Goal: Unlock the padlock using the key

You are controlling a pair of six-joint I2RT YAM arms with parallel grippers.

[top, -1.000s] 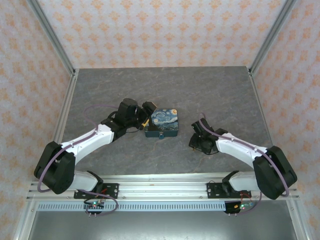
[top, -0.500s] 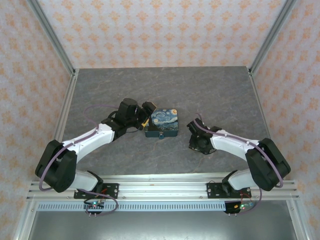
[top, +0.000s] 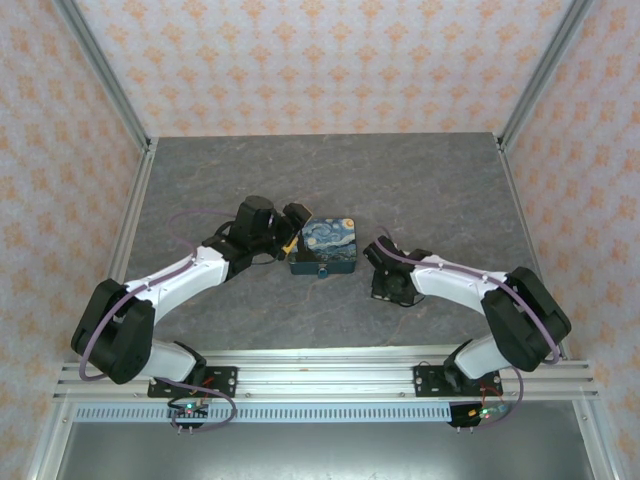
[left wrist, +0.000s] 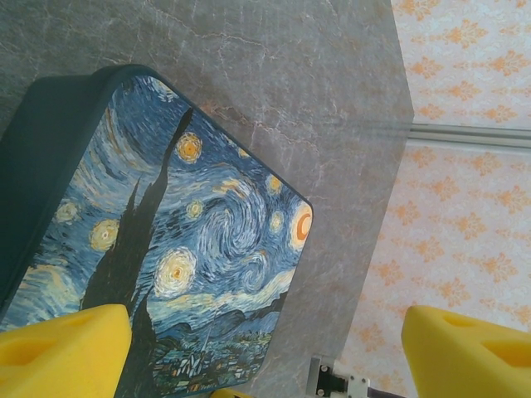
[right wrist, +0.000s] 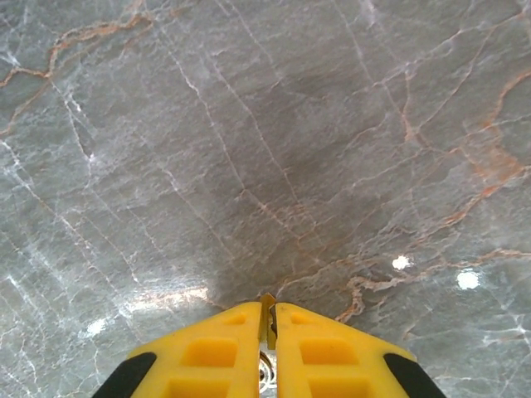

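While the right gripper (right wrist: 267, 317) at bottom centre is pinched tight on a thin brass sliver (the key (right wrist: 266, 303), I'd say), the left gripper (left wrist: 265, 348) gapes wide over the painted box (left wrist: 182, 224). Padlock (top: 324, 270) mid-frame on the box's near face looks untouched. Insertion and turn are both left.

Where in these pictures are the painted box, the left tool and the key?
painted box (left wrist: 191, 240), left wrist view, middle of its swirl-print lid.
left tool (left wrist: 261, 323), left wrist view, open gap midway between its yellow fingertips.
key (right wrist: 267, 325), right wrist view, thin edge pinched by the right tool (right wrist: 267, 307).
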